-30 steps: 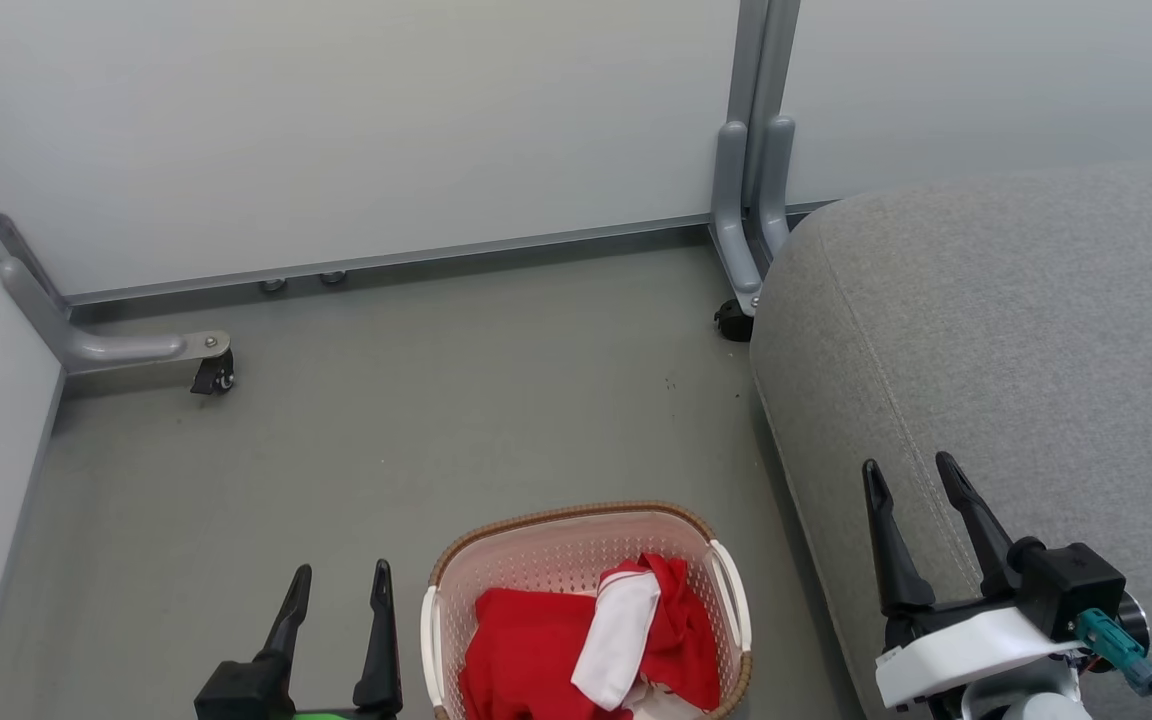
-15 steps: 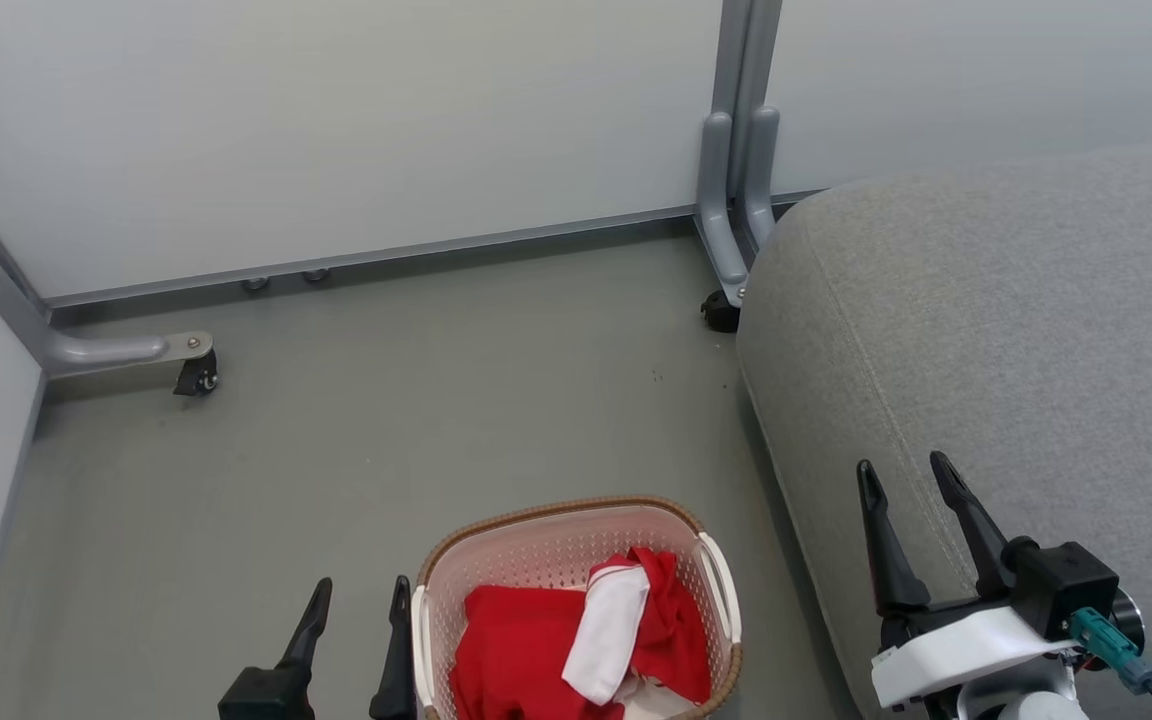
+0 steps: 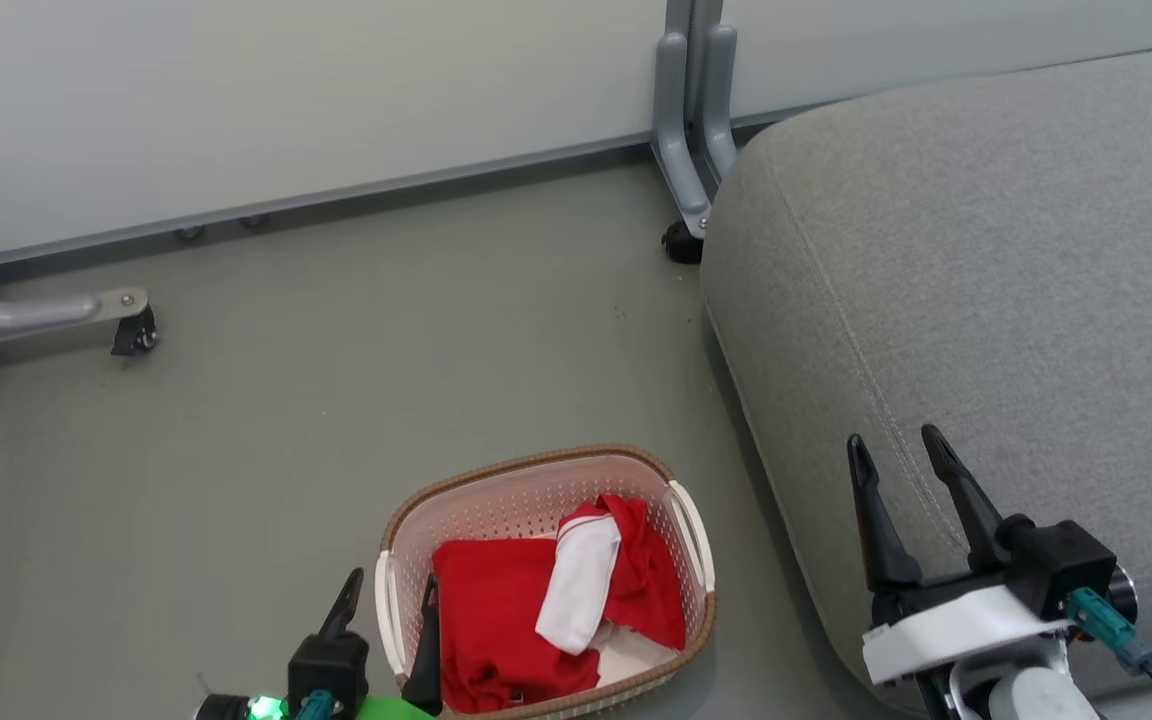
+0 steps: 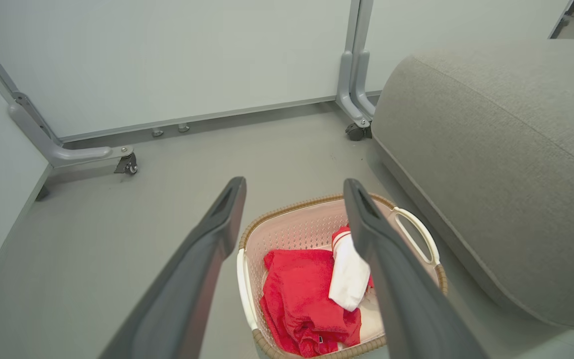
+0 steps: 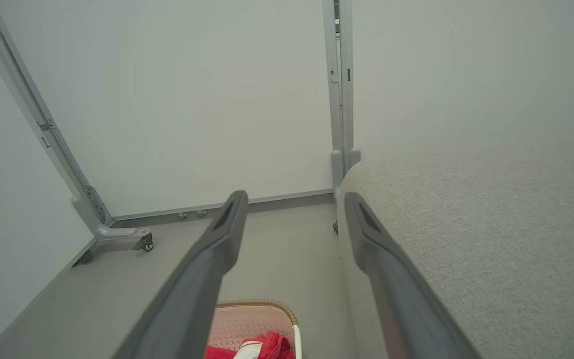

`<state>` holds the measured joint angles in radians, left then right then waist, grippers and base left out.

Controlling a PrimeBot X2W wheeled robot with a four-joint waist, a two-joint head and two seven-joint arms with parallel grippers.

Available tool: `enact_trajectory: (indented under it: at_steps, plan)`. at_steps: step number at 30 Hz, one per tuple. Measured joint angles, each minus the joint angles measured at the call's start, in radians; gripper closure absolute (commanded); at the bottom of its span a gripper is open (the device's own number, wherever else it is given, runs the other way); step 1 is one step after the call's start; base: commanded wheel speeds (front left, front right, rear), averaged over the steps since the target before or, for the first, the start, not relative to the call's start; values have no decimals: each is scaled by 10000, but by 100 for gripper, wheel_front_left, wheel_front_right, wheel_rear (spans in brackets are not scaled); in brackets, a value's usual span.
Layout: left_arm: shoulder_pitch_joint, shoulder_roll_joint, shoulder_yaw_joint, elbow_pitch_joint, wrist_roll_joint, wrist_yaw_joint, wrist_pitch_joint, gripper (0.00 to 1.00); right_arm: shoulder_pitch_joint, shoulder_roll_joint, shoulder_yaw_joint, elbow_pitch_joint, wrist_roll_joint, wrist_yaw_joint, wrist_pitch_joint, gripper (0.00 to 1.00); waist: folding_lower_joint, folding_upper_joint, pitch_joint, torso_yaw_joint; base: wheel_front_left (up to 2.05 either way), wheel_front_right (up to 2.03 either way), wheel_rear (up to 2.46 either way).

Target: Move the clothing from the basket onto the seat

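The clothing, red garments with a white panel folded across them, lies heaped in the perforated basket, which stands on the grey floor just beside the upholstered seat; nothing is on the seat yet. The left gripper hangs over the basket's left edge with its jaws wide apart and empty. In the head view, one finger lines up outside the wall and the other over the red cloth. If it descends on that line, the likeliest fault is a pinch that takes the plastic wall or white handle along with the fabric, tipping or dragging the light basket. A shallow bite could also catch a single fold that slips out mid-lift, or haul up both tangled garments so that one trails, snags the woven-look rim, and drops to the floor. The right gripper, also spread and empty, hovers over the seat's near rounded corner, where it may obstruct the drop. Cloth released on that curve could slide off.
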<state>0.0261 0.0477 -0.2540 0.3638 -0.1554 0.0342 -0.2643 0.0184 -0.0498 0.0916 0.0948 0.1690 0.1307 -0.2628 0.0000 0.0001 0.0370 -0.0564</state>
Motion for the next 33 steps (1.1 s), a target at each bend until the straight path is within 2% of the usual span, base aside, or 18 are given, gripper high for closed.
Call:
enact_trajectory:
  at_steps: [2,5,9,14,16,18,20,23,27,30,33]
  plan:
    - [-559,-4,-205,780,562,142,0,0,-298,-2,19,-111,-13,0,0,0,0,0,319,-53,0,0,0]
    - [-1515,-6,-502,1942,1072,127,-2,0,-677,0,52,-238,-17,0,0,0,0,0,896,-123,0,0,0]
    - [-3010,174,-1352,3896,2042,-123,0,0,-1239,-8,142,-339,-59,0,0,0,0,0,1812,-222,0,0,0]
    - [-4943,209,-1908,5998,2569,-255,2,0,-1812,-4,426,-430,-6,0,0,0,1,0,3022,-371,0,0,0]
    - [-5724,316,-2199,6961,2995,-339,222,0,-2010,-8,502,-477,151,0,0,0,1,0,3551,-459,0,0,0]
    - [-6347,336,-2184,7580,2968,-449,420,0,-2192,-12,621,-531,309,0,0,0,1,0,4019,-551,0,0,0]
    - [-6987,349,-2115,8029,2846,-683,435,0,-2379,-8,807,-570,403,0,0,0,1,0,4520,-669,0,0,0]
    - [-7725,451,-2213,8569,2897,-802,796,0,-2550,-13,968,-612,685,0,0,0,1,0,5199,-868,0,0,0]
    - [-8348,614,-1822,8951,2426,-1047,1459,0,-2707,-10,1139,-623,1062,0,0,0,2,0,5978,-1161,0,0,0]
    - [-8657,782,-1712,9054,2266,-1097,1756,0,-2769,-13,1175,-683,1655,0,0,0,2,0,6506,-1439,0,0,0]
    - [-8942,1022,-2008,9106,2470,-1066,2010,0,-2956,-15,1250,-782,1979,0,0,0,2,0,6877,-1733,0,0,0]
